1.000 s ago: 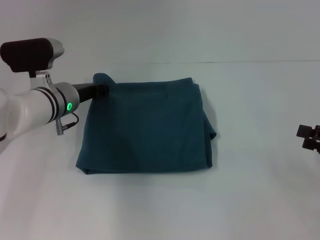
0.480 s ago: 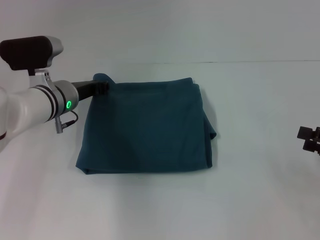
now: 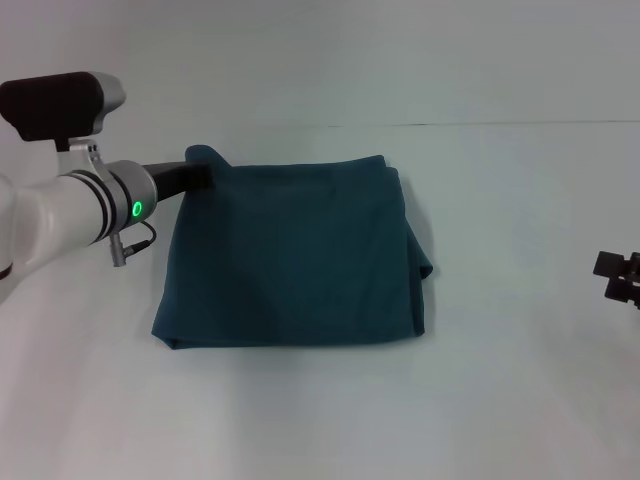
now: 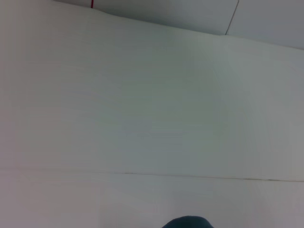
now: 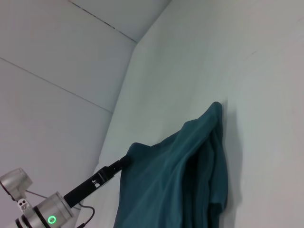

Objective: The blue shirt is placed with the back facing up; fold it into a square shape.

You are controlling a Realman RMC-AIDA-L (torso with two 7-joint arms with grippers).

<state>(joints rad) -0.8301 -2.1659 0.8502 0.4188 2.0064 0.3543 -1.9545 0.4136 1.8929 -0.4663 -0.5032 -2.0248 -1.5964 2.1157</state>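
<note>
Already folded to a rough square, lying flat on the white table, centre of the head view: the blue shirt, dark teal, plain side up, no lettering showing. Left gripper at the far-left corner, tip touching a small raised hump of cloth there; whether pinching that hump or parted around it, cannot tell, fingers hidden by cloth and by the black finger housing. Right gripper parked well apart at the table's right edge, idle. Probably the last tidy-up of the fold. To do it well: lay that lifted corner down in line with the far edge rather than dragging it, release low so nothing springs back, draw the arm away sideways and clear of the fabric. Worth noting on the right side: layers not flush, a loose flap sticking out partway along the right edge and a dark gap between plies in the right wrist view. Soft cotton, likely to shift under any snagging finger. Near edge fairly straight, surface smooth with faint creases.
</note>
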